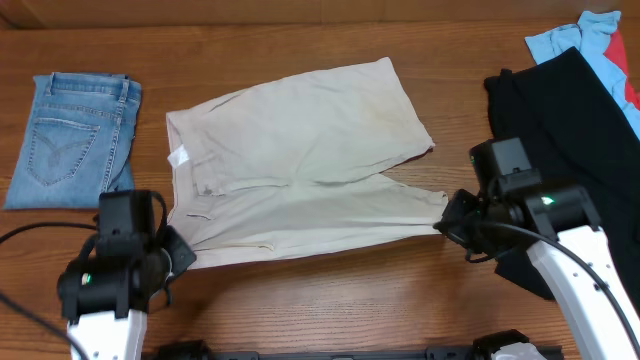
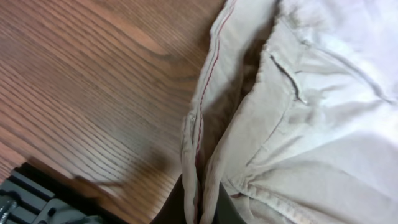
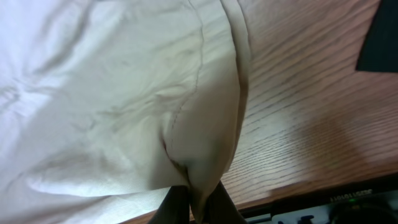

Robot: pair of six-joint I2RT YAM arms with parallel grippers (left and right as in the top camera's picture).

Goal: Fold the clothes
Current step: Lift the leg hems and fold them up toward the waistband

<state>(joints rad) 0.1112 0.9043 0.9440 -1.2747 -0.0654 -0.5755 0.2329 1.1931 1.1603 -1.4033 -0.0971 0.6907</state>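
The beige shorts [image 1: 300,160] are held up by their near side over the middle of the table, waistband to the left, legs to the right. My left gripper [image 1: 178,252] is shut on the near corner of the waistband; in the left wrist view the waistband hem [image 2: 199,155] runs pinched between the dark fingers [image 2: 227,208]. My right gripper [image 1: 447,222] is shut on the hem of the near leg, and in the right wrist view a fold of the shorts' cloth [image 3: 205,155] is squeezed between its fingers [image 3: 174,208].
Folded blue jeans [image 1: 72,135] lie at the far left. A large black garment [image 1: 565,120] covers the right side, partly under the right arm, with light blue [image 1: 570,40] and red cloth [image 1: 628,70] in the far right corner. Bare wood runs along the near edge.
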